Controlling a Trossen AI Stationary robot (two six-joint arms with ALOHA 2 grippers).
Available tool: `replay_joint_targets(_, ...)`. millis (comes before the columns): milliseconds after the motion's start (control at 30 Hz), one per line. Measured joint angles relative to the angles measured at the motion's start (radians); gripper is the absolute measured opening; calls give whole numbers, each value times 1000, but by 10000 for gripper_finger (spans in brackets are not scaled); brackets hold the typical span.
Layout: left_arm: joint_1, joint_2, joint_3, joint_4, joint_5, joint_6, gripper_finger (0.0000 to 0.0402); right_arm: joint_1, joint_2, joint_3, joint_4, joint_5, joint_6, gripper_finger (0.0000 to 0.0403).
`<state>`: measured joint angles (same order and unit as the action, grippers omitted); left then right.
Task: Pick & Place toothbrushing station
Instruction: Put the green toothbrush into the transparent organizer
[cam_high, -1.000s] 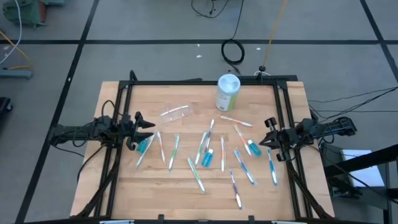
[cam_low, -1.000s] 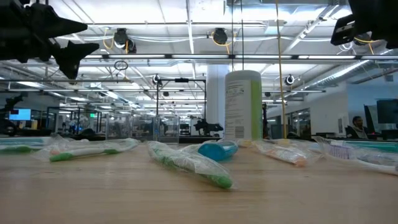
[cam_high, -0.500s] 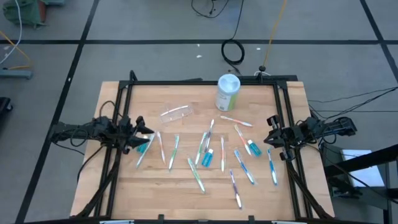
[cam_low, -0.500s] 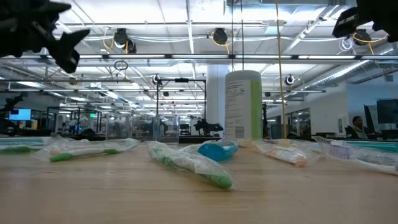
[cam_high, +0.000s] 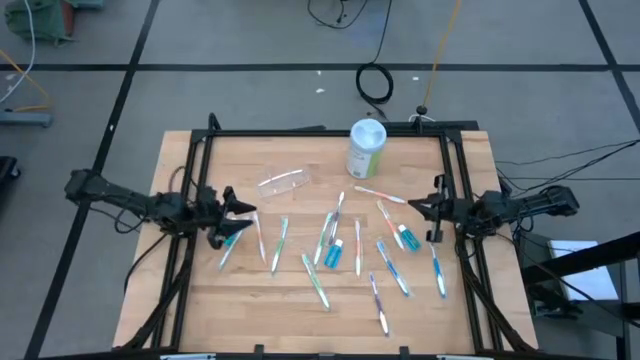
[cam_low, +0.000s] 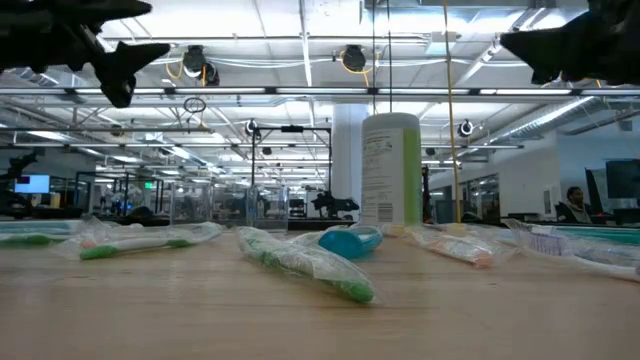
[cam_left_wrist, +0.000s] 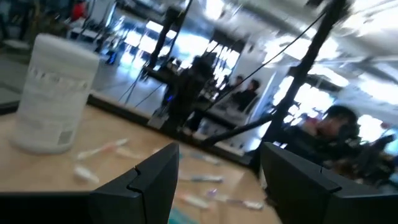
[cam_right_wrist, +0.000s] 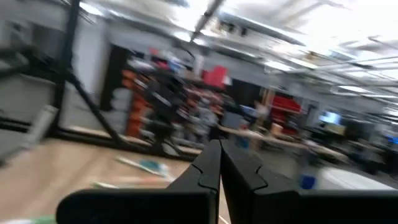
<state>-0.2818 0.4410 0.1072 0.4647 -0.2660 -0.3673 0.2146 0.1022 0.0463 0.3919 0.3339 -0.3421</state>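
On the wooden table (cam_high: 180, 310) toothbrushes (cam_high: 326, 235) lie scattered — nothing picked yet. Left gripper (cam_high: 243, 212) hovers open; right gripper (cam_high: 412, 208) is closed. Next: grab one.

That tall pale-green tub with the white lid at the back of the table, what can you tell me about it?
The tall pale-green cylindrical canister with a white lid looks plastic, with a printed label down its side. It stands upright and closed near the far edge of the wooden table, apart from the scattered toothbrushes. Nothing touches it but the tabletop, and neither gripper is near it.
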Motion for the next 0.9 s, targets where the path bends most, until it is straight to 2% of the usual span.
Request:
replay_joint_targets(133, -42, 177, 131, -101, -64, 25, 234, 0, 41, 0, 36, 65, -15, 4)
replay_joint_targets(233, -53, 272, 265, -332, -111, 10, 234, 0, 56, 0, 38, 57, -14, 4)
replay_joint_targets(333, -55, 355, 388, -581, -174, -77, 234, 0, 69, 0, 38, 58, -13, 4)
replay_joint_targets(433, -55, 438, 465, -701, -180, -151, 234, 0, 83, 0, 38, 58, -12, 4)
replay_joint_targets(633, -57, 579, 507, -720, -75, -300, 234, 0, 114, 0, 37, 58, -11, 4)
replay_joint_targets(767, -75, 670, 507, -729, -77, -453, 234, 0, 129, 0, 37, 58, -11, 4)
replay_joint_targets(900, -88, 774, 507, -721, -125, -552, 234, 0, 140, 0, 38, 58, -11, 4)
